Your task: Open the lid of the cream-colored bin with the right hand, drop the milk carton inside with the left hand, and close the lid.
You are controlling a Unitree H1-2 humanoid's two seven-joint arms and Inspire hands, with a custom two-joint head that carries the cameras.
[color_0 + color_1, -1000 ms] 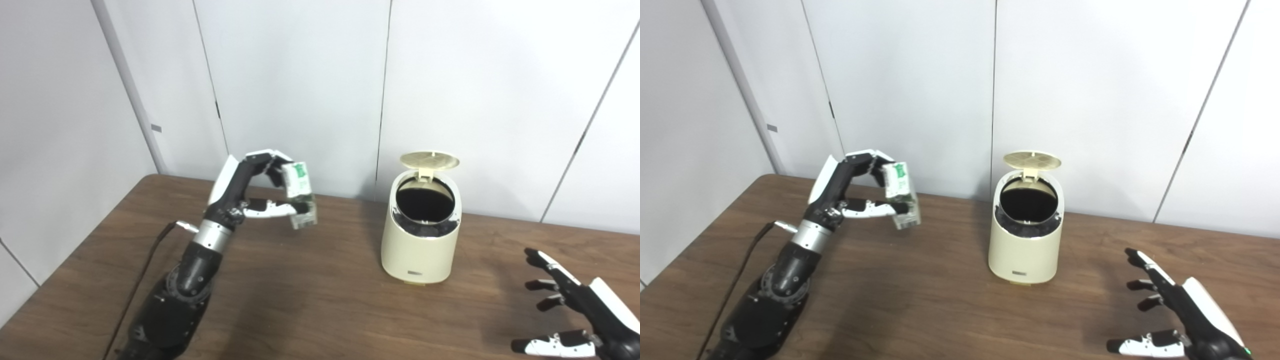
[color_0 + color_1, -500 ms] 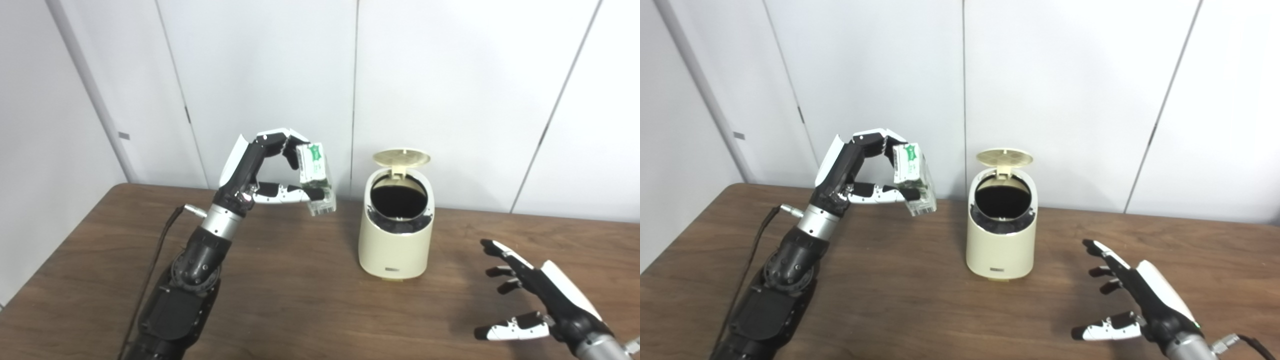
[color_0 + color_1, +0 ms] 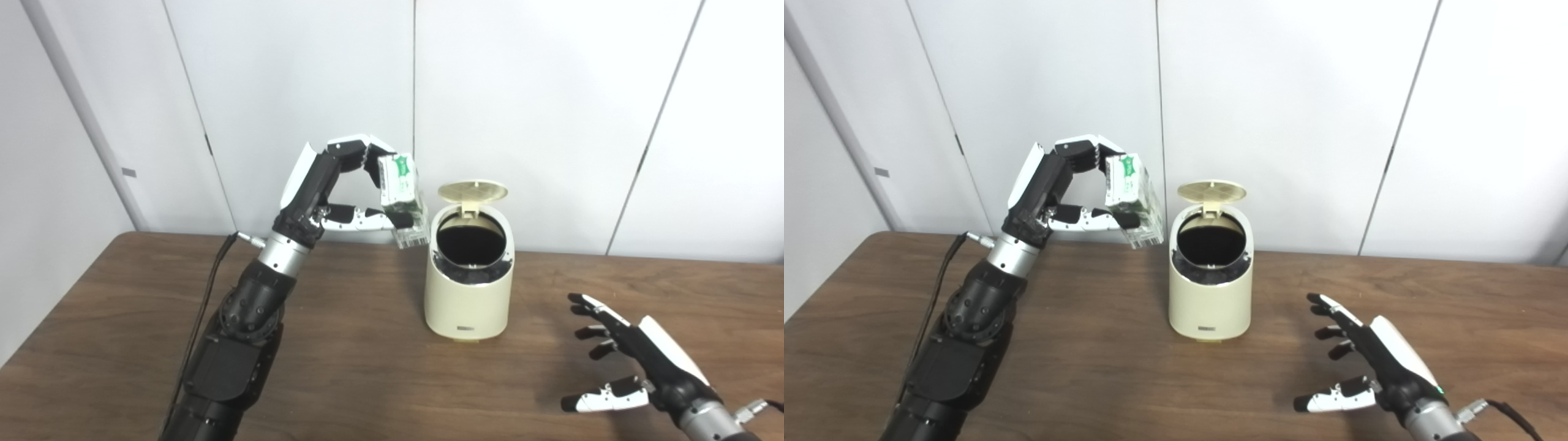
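Left eye view: left hand pinches carton aloft, just left of open bin.
Right eye view: right hand spread, empty, above surface.
Handling: carton likely light, crushable; grip its flat sides.

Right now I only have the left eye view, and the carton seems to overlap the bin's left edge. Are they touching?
Observer: No. In the right eye view a narrow gap shows between the carton and the bin, so the left hand holds it beside the opening, not against it.
Operator: Does the right hand show anything that my view misses?
Observer: Yes. In the right eye view a small green light glows near the wrist of the right hand, which is open, off to the side of the bin.
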